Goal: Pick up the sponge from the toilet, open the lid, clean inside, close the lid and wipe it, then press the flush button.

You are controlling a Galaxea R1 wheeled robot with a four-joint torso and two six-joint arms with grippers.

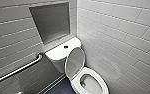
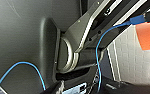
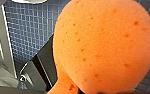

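The white toilet (image 1: 91,83) stands in the corner, in the lower middle of the head view. Its lid (image 1: 74,62) is raised and leans back against the tank (image 1: 58,51). The ring seat (image 1: 77,82) lies down around the open bowl. A dark round flush button (image 1: 65,46) sits on the tank top. The orange sponge (image 3: 103,42) looms large in the right wrist view, over blue tiled floor (image 3: 28,27). It narrows to a pinched end where my right gripper is shut on it. The left wrist view shows my own arm parts and blue cables, with nothing held.
A metal grab bar (image 1: 16,71) runs along the left wall. A flat panel (image 1: 52,21) sits above the tank. A white tiled wall (image 1: 121,37) stands close on the toilet's right. Dark blue floor (image 1: 63,88) shows left of the bowl.
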